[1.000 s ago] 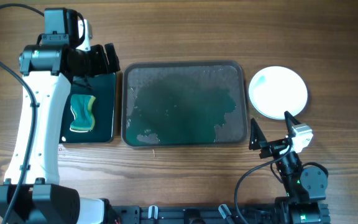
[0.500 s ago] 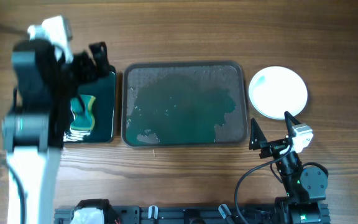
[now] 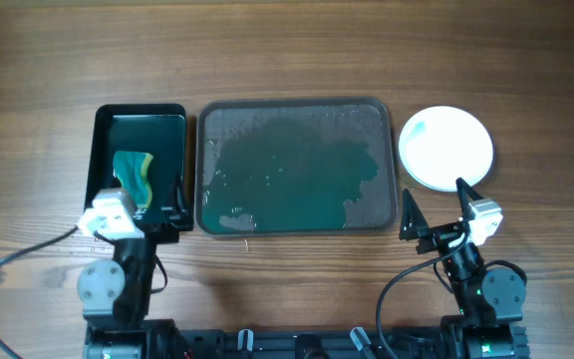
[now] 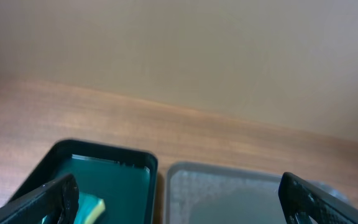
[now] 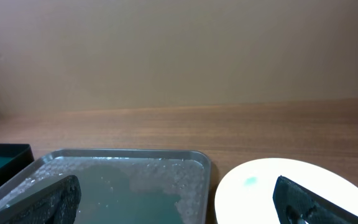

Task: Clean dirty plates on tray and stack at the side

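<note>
A grey tray (image 3: pixel 297 165), wet with greenish soapy water, lies mid-table with no plate on it. One white plate (image 3: pixel 446 148) with a small blue smear sits on the wood to its right. My left gripper (image 3: pixel 145 207) is still moving, open, high above the near edge of a black sponge tray (image 3: pixel 162 150), nothing between its fingers; in the left wrist view the left gripper (image 4: pixel 179 208) spans the black tray (image 4: pixel 110 180) and the grey tray (image 4: pixel 229 193). My right gripper (image 3: pixel 436 204) is open and empty just in front of the plate (image 5: pixel 291 186).
A yellow-and-green sponge (image 3: pixel 133 178) lies in the black tray, left of the grey tray. Both arms are folded back at the table's near edge. Bare wood surrounds the trays.
The left arm has pulled back from over the far end of the black tray and folded down to the near edge. The right arm, plate and trays have not moved.
</note>
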You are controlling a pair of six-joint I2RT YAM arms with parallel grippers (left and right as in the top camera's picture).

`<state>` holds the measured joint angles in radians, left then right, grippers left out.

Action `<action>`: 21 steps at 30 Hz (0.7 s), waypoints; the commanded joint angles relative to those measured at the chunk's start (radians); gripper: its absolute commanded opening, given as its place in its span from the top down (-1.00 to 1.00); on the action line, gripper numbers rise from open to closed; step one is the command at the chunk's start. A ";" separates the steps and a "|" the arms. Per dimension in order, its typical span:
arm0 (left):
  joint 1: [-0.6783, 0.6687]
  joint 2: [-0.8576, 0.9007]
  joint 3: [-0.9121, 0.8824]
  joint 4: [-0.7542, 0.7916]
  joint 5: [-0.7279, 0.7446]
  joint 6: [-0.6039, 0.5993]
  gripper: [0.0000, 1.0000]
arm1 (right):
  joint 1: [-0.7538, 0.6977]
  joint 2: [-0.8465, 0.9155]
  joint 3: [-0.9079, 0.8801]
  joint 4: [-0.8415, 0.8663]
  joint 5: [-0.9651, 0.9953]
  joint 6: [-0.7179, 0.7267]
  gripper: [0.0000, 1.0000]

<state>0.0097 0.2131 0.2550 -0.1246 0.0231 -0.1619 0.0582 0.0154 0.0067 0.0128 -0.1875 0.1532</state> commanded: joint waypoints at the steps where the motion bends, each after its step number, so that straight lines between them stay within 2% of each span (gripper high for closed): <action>1: 0.010 -0.094 -0.103 0.055 -0.037 0.002 -1.00 | 0.002 -0.008 -0.002 0.003 -0.016 0.010 -0.99; 10: 0.054 -0.206 -0.206 0.073 -0.047 0.002 -1.00 | 0.002 -0.008 -0.002 0.003 -0.016 0.010 -1.00; 21: 0.054 -0.210 -0.249 0.051 -0.024 -0.002 -1.00 | 0.002 -0.008 -0.002 0.003 -0.016 0.010 -0.99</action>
<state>0.0555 0.0139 0.0120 -0.0742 -0.0093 -0.1619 0.0582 0.0154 0.0067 0.0128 -0.1875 0.1532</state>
